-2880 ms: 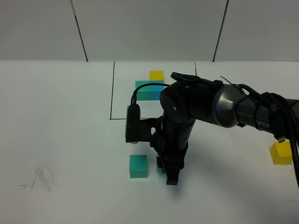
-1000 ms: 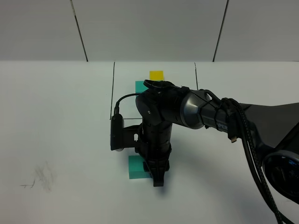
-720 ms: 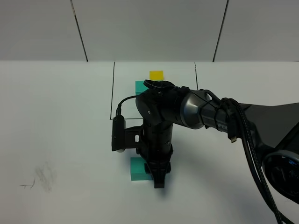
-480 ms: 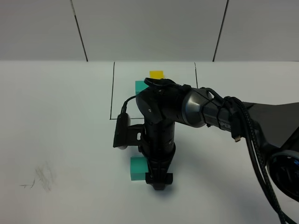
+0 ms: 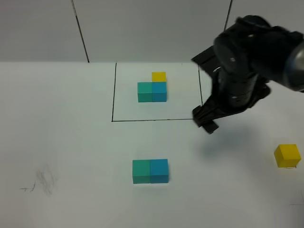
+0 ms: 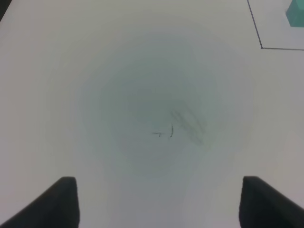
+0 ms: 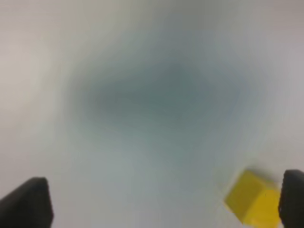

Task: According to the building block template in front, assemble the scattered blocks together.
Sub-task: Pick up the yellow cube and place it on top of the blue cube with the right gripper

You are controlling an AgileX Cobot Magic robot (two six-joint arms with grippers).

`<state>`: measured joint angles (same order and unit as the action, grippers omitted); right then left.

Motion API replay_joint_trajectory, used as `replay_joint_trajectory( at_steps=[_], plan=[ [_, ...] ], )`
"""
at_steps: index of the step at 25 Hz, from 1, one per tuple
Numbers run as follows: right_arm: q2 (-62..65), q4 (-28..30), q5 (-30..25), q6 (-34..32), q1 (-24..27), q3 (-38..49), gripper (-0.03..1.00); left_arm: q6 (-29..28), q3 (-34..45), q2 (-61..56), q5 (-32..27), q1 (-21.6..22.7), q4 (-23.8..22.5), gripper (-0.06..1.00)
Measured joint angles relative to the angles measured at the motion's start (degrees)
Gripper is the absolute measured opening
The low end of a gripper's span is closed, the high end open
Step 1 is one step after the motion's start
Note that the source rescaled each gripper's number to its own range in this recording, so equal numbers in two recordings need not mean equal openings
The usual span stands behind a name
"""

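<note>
The building block template (image 5: 153, 89) is a joined teal, blue and yellow trio inside a black outline (image 5: 114, 95) at the back. Of the scattered blocks, the teal one (image 5: 141, 171) and the blue one (image 5: 159, 171) sit touching side by side near the front. The yellow block (image 5: 287, 156) lies alone at the far right and also shows in the right wrist view as the yellow block (image 7: 251, 197). My right gripper (image 5: 206, 122) (image 7: 159, 202) hangs open and empty above the table, right of the outline. My left gripper (image 6: 161, 204) is open over bare table.
A faint pencil smudge (image 5: 42, 180) (image 6: 180, 123) marks the white table at the front left. One corner of the outline (image 6: 261, 47) and a teal block edge (image 6: 297, 12) show in the left wrist view. Grey wall panels stand behind.
My right gripper opened, left the blue block beside the teal one, then rose and swung back to the right. The left gripper has not moved.
</note>
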<state>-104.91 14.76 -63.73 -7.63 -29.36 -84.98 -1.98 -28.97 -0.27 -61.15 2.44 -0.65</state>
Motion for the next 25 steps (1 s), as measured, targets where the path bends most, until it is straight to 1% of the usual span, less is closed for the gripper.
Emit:
replay_joint_trajectory(
  at_steps=[3, 6, 8, 10, 11, 14, 15, 17, 19, 25],
  plan=[
    [6.8, 4.1, 2.9, -5.7, 4.7, 6.5, 0.96, 0.0, 0.0, 0.0, 0.0, 0.0, 0.0, 0.52],
    [11.3, 5.6, 6.2, -8.6, 10.4, 13.3, 0.96, 0.0, 0.0, 0.0, 0.0, 0.0, 0.0, 0.52],
    [12.7, 6.7, 10.9, -9.4, 13.7, 17.8, 0.96, 0.0, 0.0, 0.0, 0.0, 0.0, 0.0, 0.52],
    [13.0, 7.2, 16.6, -10.0, 16.7, 22.2, 0.95, 0.0, 0.0, 0.0, 0.0, 0.0, 0.0, 0.52],
    [13.0, 7.1, 20.5, -10.3, 18.1, 24.2, 0.95, 0.0, 0.0, 0.0, 0.0, 0.0, 0.0, 0.52],
    [12.9, 6.9, 29.0, -10.6, 21.0, 28.8, 0.95, 0.0, 0.0, 0.0, 0.0, 0.0, 0.0, 0.52],
    [12.5, 6.7, 31.0, -10.7, 21.8, 29.8, 0.95, 0.0, 0.0, 0.0, 0.0, 0.0, 0.0, 0.52],
    [11.1, 6.4, 33.0, -10.7, 23.1, 30.8, 0.95, 0.0, 0.0, 0.0, 0.0, 0.0, 0.0, 0.52],
    [9.2, 6.3, 33.7, -10.6, 24.1, 31.2, 0.94, 0.0, 0.0, 0.0, 0.0, 0.0, 0.0, 0.52],
    [3.9, 5.4, 35.5, -9.8, 24.5, 31.4, 0.93, 0.0, 0.0, 0.0, 0.0, 0.0, 0.0, 0.52]
  ],
)
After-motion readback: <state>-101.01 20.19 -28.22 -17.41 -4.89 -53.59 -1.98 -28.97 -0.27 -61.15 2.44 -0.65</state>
